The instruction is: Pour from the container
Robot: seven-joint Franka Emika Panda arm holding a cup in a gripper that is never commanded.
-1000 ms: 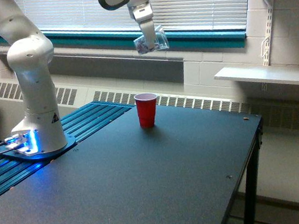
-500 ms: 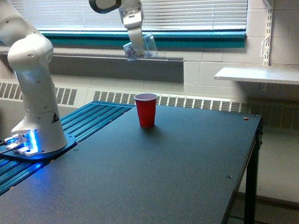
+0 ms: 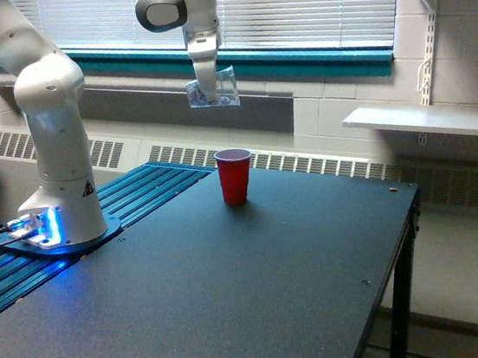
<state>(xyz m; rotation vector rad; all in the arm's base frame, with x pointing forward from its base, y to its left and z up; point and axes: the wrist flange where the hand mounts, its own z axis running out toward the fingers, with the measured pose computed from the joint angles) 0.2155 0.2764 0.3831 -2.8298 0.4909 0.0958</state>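
A dark table (image 3: pixel 237 301) was seen carrying the white arm's base (image 3: pixel 63 227) at the exterior view's left and a red cup (image 3: pixel 234 176) standing upright. Well above that cup, slightly leftward, the clear container (image 3: pixel 213 89) was held clamped in the gripper (image 3: pixel 207 85), pinkish-white bits visible inside.

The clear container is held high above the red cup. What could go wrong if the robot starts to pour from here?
1. The gripper holds the clear container well above the red cup, so the small bits inside may scatter or bounce out onto the table.
2. The container looks slightly toward the exterior view's left of the cup's mouth; the pour could miss.
3. The cup stands free and looks light; falling bits might tip it.
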